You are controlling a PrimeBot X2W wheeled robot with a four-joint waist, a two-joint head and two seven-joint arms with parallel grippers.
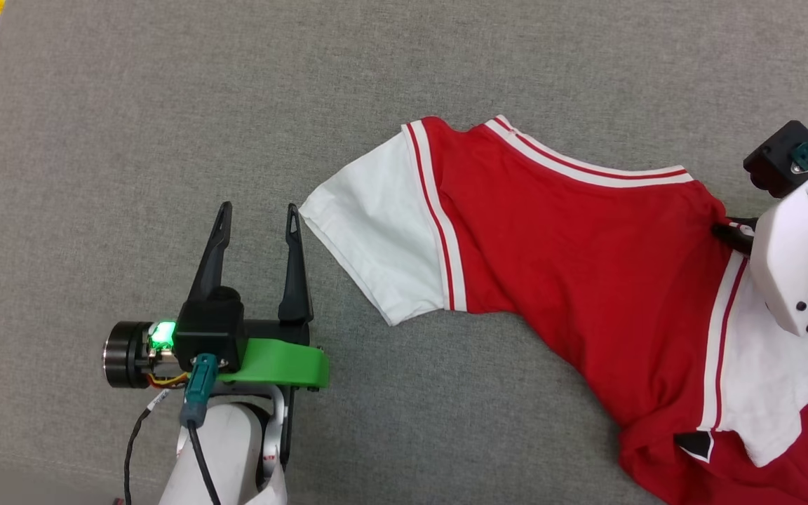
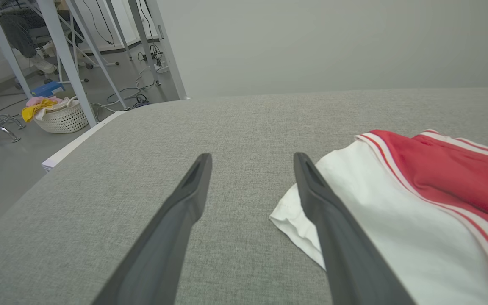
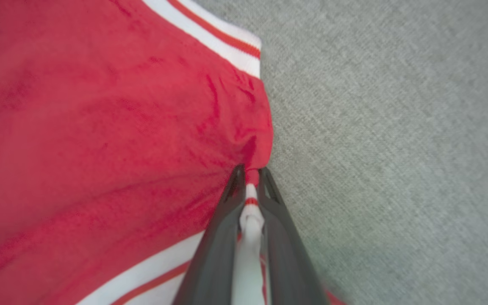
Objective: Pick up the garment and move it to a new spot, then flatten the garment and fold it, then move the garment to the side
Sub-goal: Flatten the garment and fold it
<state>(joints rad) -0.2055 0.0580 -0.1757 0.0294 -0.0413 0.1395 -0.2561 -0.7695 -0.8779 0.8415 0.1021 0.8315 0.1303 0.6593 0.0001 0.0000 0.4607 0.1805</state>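
Garment [image 1: 586, 252] on the grey surface [image 1: 130, 105]. We see it lying rumpled, with the right gripper [image 3: 250, 169] pinching a fold of its red-and-white trim, jaws pressed onto the cloth. The left gripper [image 1: 258, 208] stands spread and empty, just beside a white sleeve [image 1: 369, 252].

You have a grey woven-fabric tabletop [image 1: 165, 105] lying under soft, even light, with a white edge [image 2: 79, 144] along its left side. Beyond it you see a plain pale wall [image 2: 333, 42]. Off to the left, a grey floor [image 2: 6, 178] carries slanted white frame legs [image 2: 64, 55], loose cables [image 2: 138, 91], a blue box [image 2: 47, 89] and a white basket [image 2: 62, 120] of yellow and pink cloth.
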